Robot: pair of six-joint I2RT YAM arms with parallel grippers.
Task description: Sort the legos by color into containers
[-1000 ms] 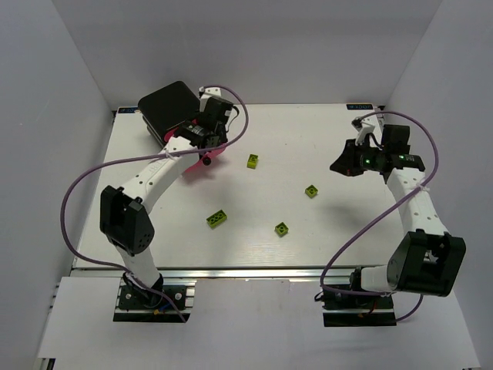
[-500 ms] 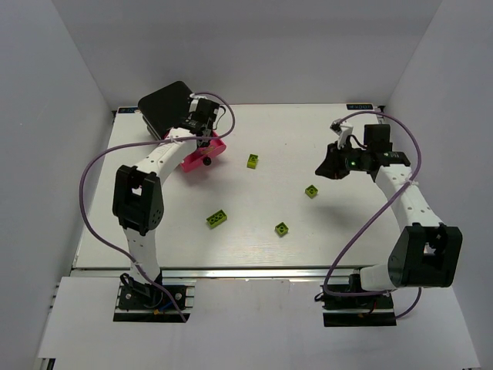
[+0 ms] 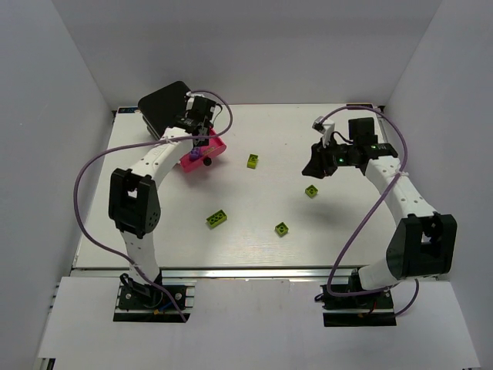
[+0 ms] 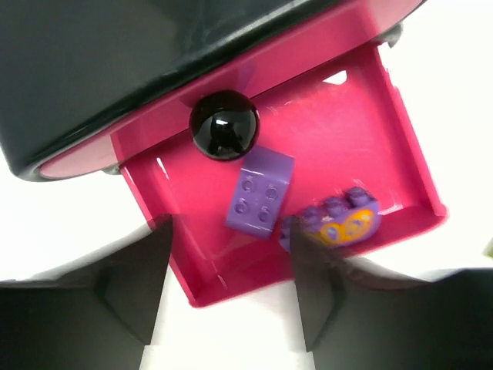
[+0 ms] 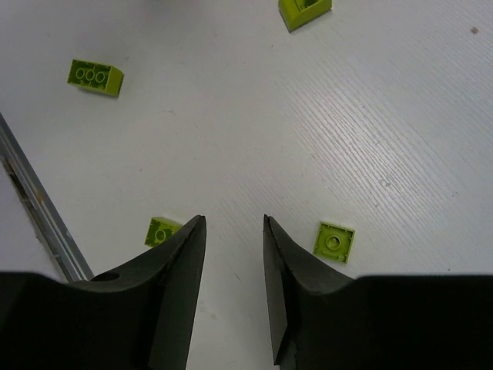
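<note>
A magenta drawer point(image 3: 214, 149) stands pulled out of the black cabinet point(image 3: 163, 106) at the back left. In the left wrist view the drawer point(image 4: 192, 231) holds a plain purple lego point(image 4: 260, 193) and a purple lego with an orange print point(image 4: 343, 222), below a closed drawer's black knob point(image 4: 224, 135). My left gripper point(image 3: 202, 131) point(image 4: 227, 281) hovers over the drawer, open and empty. Four lime legos lie on the table point(image 3: 253, 160) point(image 3: 311, 191) point(image 3: 216, 219) point(image 3: 282, 228). My right gripper point(image 3: 313, 167) point(image 5: 233, 221) is open and empty above the table, with lime legos on either side point(image 5: 334, 240) point(image 5: 160, 230).
The table's metal front rail point(image 5: 38, 208) shows at the left of the right wrist view. Two more lime legos lie farther off in that view point(image 5: 95, 77) point(image 5: 305, 9). White walls enclose the table on three sides.
My right gripper has moved left, toward the middle of the table and the lime lego there. My left gripper shifted slightly over the open drawer, and a purple lego now shows in it.
</note>
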